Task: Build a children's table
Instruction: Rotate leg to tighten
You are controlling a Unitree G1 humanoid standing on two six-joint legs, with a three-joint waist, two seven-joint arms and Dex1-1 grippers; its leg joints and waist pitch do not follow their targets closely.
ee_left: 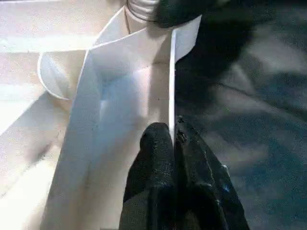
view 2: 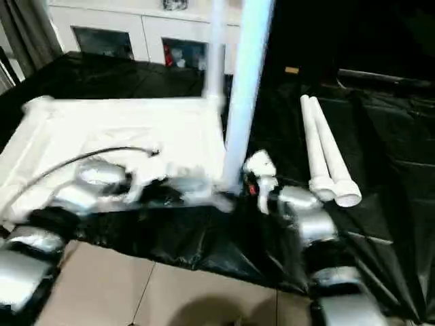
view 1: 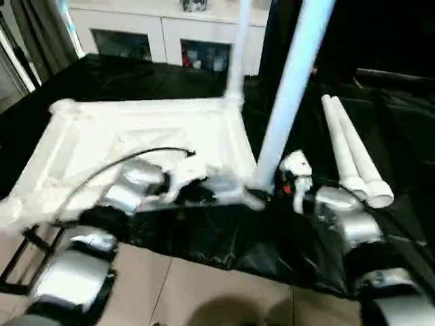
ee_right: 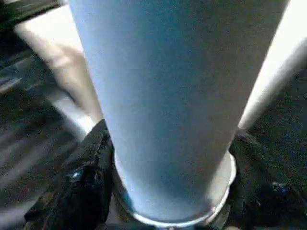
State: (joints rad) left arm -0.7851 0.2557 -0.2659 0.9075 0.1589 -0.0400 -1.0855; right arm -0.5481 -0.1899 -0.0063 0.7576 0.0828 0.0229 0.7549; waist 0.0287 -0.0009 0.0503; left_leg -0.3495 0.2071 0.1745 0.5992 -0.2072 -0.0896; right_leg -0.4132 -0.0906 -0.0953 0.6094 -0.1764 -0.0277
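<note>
The white tabletop (view 1: 136, 136) lies underside up on the black-covered table. One white leg (view 1: 289, 88) stands in its near right corner socket and another leg (view 1: 239, 47) stands at the far right corner. My left gripper (ee_left: 171, 132) is shut on the tabletop's thin rim (ee_left: 171, 72) just short of that near corner. My right gripper (ee_right: 172, 177) is closed around the base of the near leg (ee_right: 163, 86), with a black finger (ee_right: 88, 182) on each side of its collar. Two more legs (view 1: 350, 146) lie side by side on the right.
A black sheet (view 1: 401, 136) covers the work table, whose front edge drops to a tiled floor (view 1: 204, 285). A white cabinet with glass doors (view 1: 163, 34) stands behind. A black cable (view 1: 136, 157) arcs over my left forearm.
</note>
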